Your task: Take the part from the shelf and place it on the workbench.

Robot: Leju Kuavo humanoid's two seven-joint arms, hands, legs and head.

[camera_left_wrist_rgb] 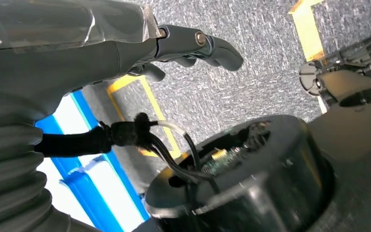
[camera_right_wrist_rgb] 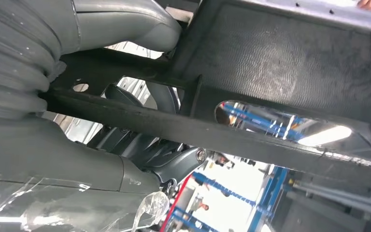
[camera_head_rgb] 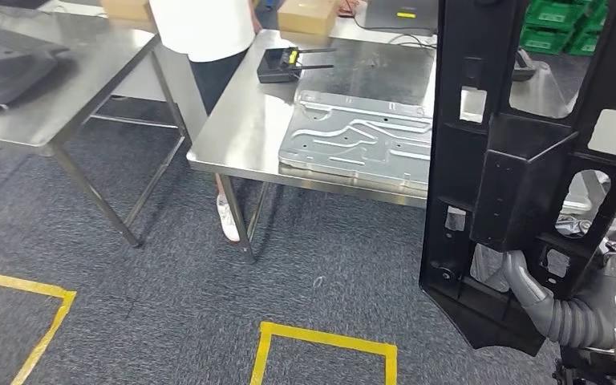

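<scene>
Carpet (camera_head_rgb: pixel 168 289), grey, covered the floor, marked with yellow tape (camera_head_rgb: pixel 321 341) in squares. Workbench (camera_head_rgb: pixel 241 128), steel-topped, stood ahead at the centre; a second steel table (camera_head_rgb: pixel 56 96) stood to its left, bearing a dark moulded piece (camera_head_rgb: pixel 0 64). Part (camera_head_rgb: pixel 521 160), a long black plastic frame with cut-out openings, was held upright in the air at the right, off the workbench and in front of its right end. Pressed metal panel (camera_head_rgb: pixel 361 140), silver, lay flat on the workbench near its front edge. Person (camera_head_rgb: pixel 208 40) in a white top stood between the two tables. Right hand (camera_head_rgb: pixel 541 301) gripped the part's lower end, thumb wrapped over a bar. Left hand (camera_left_wrist_rgb: pixel 193 46) hung over the carpet, fingers open, holding nothing. Black box with aerials (camera_head_rgb: pixel 285 64) sat behind the panel.
</scene>
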